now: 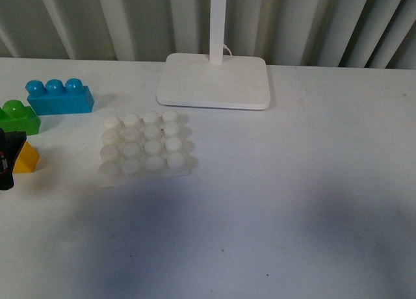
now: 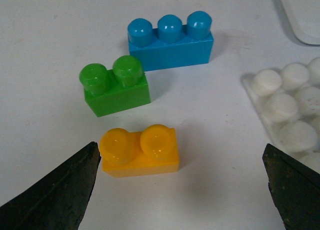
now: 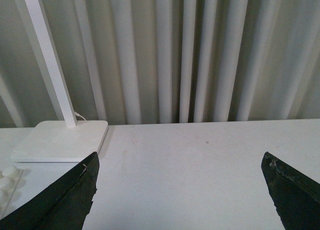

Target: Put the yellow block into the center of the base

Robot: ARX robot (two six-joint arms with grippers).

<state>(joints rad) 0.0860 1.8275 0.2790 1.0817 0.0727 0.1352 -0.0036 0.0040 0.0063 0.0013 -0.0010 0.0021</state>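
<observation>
Left end effector [image 2: 180,157] open, jaws wide, hovering low by yellow block [image 2: 140,152], likely to straddle it for a grab; block sits studs-up on surface, left of base [image 1: 147,147], apart from it; right end effector [image 3: 180,160] open too.

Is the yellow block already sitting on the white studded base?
No, the yellow block lies on the table, apart from the base.
</observation>
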